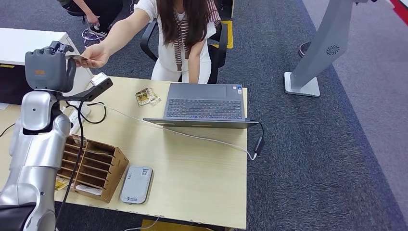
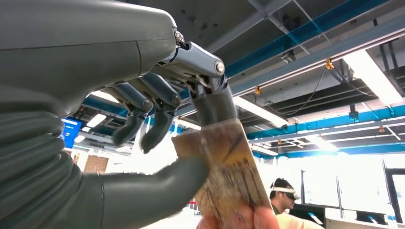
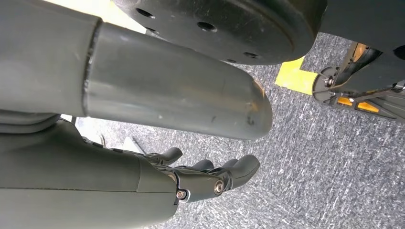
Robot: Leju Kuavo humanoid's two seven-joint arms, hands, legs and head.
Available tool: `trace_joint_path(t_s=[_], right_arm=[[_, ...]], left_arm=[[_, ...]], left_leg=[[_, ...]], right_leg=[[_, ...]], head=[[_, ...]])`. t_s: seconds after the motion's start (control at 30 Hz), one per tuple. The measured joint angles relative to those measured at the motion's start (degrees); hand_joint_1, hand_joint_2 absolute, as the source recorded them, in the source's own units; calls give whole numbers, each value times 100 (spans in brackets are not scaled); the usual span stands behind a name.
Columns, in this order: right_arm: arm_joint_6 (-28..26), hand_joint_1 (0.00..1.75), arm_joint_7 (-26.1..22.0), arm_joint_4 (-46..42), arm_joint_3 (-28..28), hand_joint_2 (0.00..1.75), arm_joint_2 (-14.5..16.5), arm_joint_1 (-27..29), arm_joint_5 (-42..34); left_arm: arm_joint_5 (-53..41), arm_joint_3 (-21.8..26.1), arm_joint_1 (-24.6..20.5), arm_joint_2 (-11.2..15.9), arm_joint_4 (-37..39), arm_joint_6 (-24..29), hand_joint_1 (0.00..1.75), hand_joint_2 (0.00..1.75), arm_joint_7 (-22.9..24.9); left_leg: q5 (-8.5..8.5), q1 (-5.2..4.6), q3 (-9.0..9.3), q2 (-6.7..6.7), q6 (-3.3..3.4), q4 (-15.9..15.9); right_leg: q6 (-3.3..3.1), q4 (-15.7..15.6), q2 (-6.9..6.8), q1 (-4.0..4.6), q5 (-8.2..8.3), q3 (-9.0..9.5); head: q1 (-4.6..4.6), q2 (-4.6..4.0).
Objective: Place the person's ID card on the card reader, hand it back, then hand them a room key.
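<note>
grey left robot hand (image 2: pixel 143 119) and the person's hand (image 1: pixel 94 55) both pinch the id card (image 2: pixel 229 167); right robot hand (image 3: pixel 205 176) empty, fingers loosely apart.

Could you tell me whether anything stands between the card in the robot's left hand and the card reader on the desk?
The ID card is pinched in the left hand, and the person's hand is also on it. Toward the card reader, the wooden organizer stands beside it under the arm; a raised path looks clear.

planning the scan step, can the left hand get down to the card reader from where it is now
Probably yes. The left hand is raised at the table's far left corner, pinching the ID card that the person's hand also holds. The card reader lies uncovered near the front edge, beside the wooden organizer, which the arm must clear.
</note>
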Motion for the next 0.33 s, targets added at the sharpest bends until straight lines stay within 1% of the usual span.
trace_joint_path(t_s=[0.17, 0.33], right_arm=[[1, 0, -41, 0, 15, 0, -2, 1, -3], [-2, 0, -42, 1, 32, 0, -7, 4, -13]], left_arm=[[89, 0, 1, 2, 32, 9, 0, 175, -6], [707, 1, 240, 4, -286, 20, 0, 175, -290]], left_leg=[[0, 0, -2, 0, 0, 0], [0, 0, -5, 0, 0, 0]], right_leg=[[0, 1, 0, 0, 0, 0], [0, 2, 0, 0, -1, 0]], head=[[-1, 0], [-1, 0]])
